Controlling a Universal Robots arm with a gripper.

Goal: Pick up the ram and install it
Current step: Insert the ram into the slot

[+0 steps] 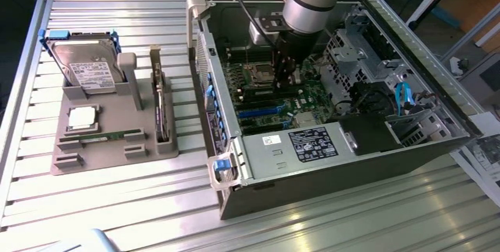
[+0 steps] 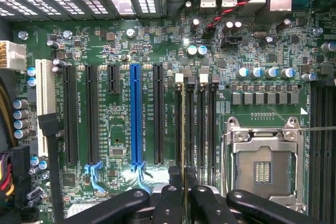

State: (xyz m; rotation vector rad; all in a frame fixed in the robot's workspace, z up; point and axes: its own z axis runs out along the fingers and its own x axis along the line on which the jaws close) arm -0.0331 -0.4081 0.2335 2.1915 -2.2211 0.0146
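fingers (image 2: 183,184) closed over motherboard (image 2: 121,40); ram (image 1: 102,137) between them.

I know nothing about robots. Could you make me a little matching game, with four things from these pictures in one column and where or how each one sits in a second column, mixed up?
Things
1. hard drive
2. ram
3. pincer
4. blue slot

Places
A. on the motherboard, between black slots
B. held in the pincer
C. standing upright in the grey holder
D. inside the open computer case, above the motherboard

Pairs: 1-C, 2-B, 3-D, 4-A
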